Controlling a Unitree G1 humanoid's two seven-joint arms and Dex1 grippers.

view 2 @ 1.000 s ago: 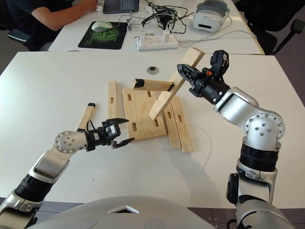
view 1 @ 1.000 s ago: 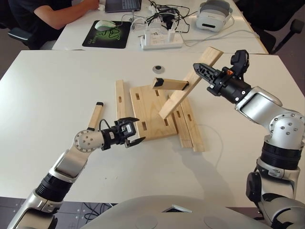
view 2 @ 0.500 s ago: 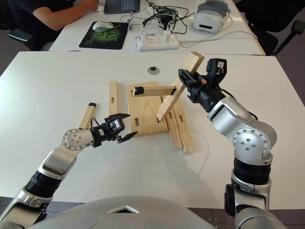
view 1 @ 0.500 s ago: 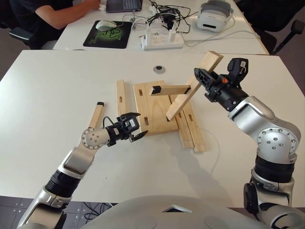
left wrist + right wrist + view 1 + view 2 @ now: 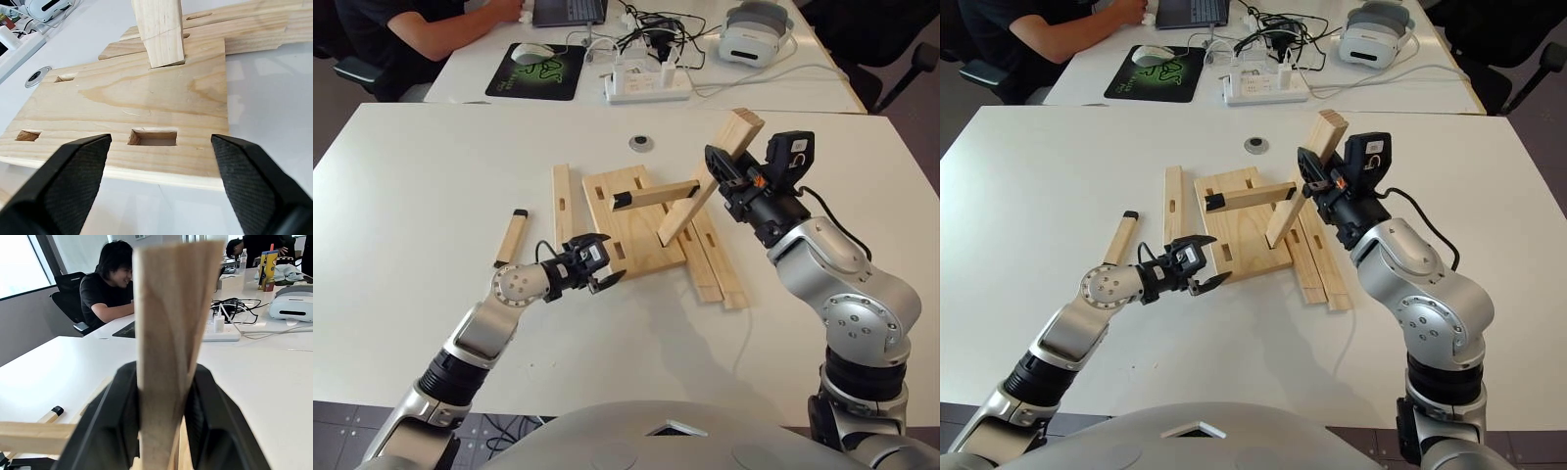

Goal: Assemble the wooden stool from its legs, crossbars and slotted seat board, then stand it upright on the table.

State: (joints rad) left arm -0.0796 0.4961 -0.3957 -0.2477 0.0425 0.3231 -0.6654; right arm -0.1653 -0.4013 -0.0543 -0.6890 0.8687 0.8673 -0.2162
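The slotted seat board (image 5: 636, 230) lies flat mid-table. My right gripper (image 5: 722, 168) is shut on a wooden leg (image 5: 710, 181), which tilts up to the right with its lower end resting at a slot (image 5: 159, 56) of the board. A crossbar (image 5: 656, 194) with a black tip sticks out leftward from that leg. In the right wrist view the leg (image 5: 166, 333) sits between the black fingers (image 5: 120, 416). My left gripper (image 5: 597, 274) is open at the board's near edge (image 5: 146, 169), its fingertips (image 5: 73, 181) spread on either side of a slot.
Two slotted pieces (image 5: 720, 264) lie right of the board and one (image 5: 563, 201) left of it. A loose leg (image 5: 512, 235) with a black tip lies farther left. A round grommet (image 5: 640, 143) is behind. A power strip (image 5: 644, 86) and headset (image 5: 752, 29) sit on the back table.
My right arm has swung the leg and crossbar leftward and more upright over the board. My left gripper has advanced right to the board's near edge.
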